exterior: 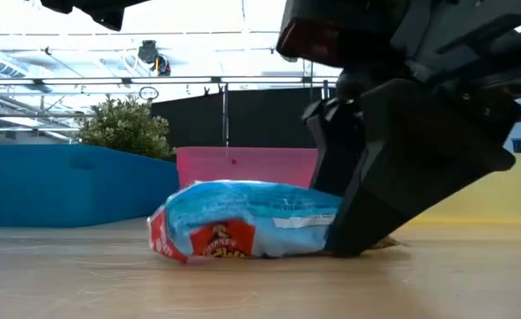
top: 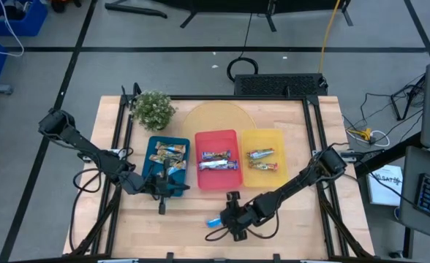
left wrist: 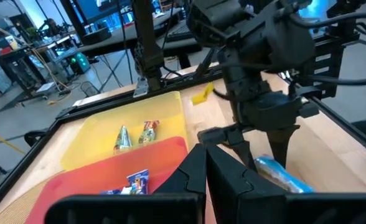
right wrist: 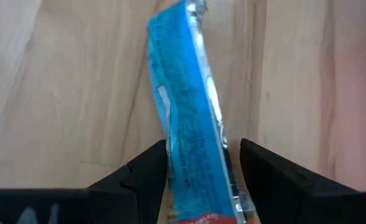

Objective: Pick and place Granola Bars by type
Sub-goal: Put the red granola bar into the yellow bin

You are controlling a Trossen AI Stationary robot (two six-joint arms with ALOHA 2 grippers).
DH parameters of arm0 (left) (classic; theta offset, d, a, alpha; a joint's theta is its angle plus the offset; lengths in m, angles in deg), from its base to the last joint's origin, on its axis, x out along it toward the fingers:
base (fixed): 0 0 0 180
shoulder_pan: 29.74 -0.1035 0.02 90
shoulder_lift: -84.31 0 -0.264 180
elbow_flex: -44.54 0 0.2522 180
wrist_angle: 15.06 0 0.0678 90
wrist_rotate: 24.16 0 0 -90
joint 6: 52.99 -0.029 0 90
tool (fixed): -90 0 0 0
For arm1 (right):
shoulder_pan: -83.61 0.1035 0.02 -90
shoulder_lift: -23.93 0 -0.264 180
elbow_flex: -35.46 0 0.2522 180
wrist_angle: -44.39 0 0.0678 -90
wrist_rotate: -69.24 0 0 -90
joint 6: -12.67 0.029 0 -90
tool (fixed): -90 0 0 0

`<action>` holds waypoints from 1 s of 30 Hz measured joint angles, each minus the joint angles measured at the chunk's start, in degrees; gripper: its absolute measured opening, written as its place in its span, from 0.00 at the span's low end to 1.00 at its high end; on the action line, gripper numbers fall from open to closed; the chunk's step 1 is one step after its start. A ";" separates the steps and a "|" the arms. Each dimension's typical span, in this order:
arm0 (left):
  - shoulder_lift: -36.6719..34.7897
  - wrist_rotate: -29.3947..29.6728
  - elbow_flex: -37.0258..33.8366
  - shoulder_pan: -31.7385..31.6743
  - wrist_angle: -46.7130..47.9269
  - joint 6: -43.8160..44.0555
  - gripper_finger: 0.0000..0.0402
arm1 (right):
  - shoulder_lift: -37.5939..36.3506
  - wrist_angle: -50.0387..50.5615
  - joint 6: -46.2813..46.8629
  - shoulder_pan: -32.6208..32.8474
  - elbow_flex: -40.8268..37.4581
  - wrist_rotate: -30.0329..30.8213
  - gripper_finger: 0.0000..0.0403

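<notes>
One blue foil granola bar (top: 215, 221) lies flat on the wooden table in front of the red tray; it also shows in the low view (exterior: 243, 221) and the right wrist view (right wrist: 189, 112). My right gripper (top: 233, 215) is down over the bar's right end, open, one finger on each long side (right wrist: 201, 168). My left gripper (top: 161, 196) hangs shut and empty high above the front part of the blue tray (top: 151, 146). More bars lie sorted in the blue tray, the red tray (top: 200, 139) and the yellow tray (top: 277, 137). My right gripper straddles the blue bar's end nearest the wrist (right wrist: 198, 186) from above, pointing down, fingers across its width. One finger (right wrist: 149, 171) stands right at the wrapper's edge; whether it touches I cannot tell. The bar lies flat on the table.
The three trays sit side by side across the table's middle. A potted plant (top: 153, 109) stands at the far left, with a round pale board (top: 215, 117) behind the trays. Bare wood shows along the near edge on both sides of the bar.
</notes>
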 joint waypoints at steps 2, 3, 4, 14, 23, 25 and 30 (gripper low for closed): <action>0.00 0.01 0.00 -0.01 -0.30 0.00 0.05 | -0.15 -1.40 0.91 -0.23 -1.32 -1.22 0.48; 0.00 0.04 0.00 -0.02 -0.34 -0.08 0.05 | -0.20 -2.75 0.98 -0.23 -2.01 -1.79 0.48; 0.00 0.04 0.00 -0.02 -0.33 -0.37 0.05 | -0.22 -4.29 0.92 -0.25 -2.75 -2.07 0.48; 0.00 0.31 0.00 -0.02 -0.32 -1.50 0.05 | -0.14 -12.57 -1.64 -0.80 -5.15 -4.20 0.26; 0.00 0.31 0.00 -0.02 -0.30 -0.25 0.05 | -7.41 -8.00 -2.00 -1.64 -5.39 -8.58 0.15; 0.00 0.31 0.00 -0.02 -0.30 -0.21 0.05 | -11.88 -4.48 -2.64 -1.96 -5.27 -8.22 0.16; 0.00 0.31 0.00 -0.02 -0.29 0.11 0.05 | -24.30 8.60 -7.46 -3.43 -5.25 -4.36 0.13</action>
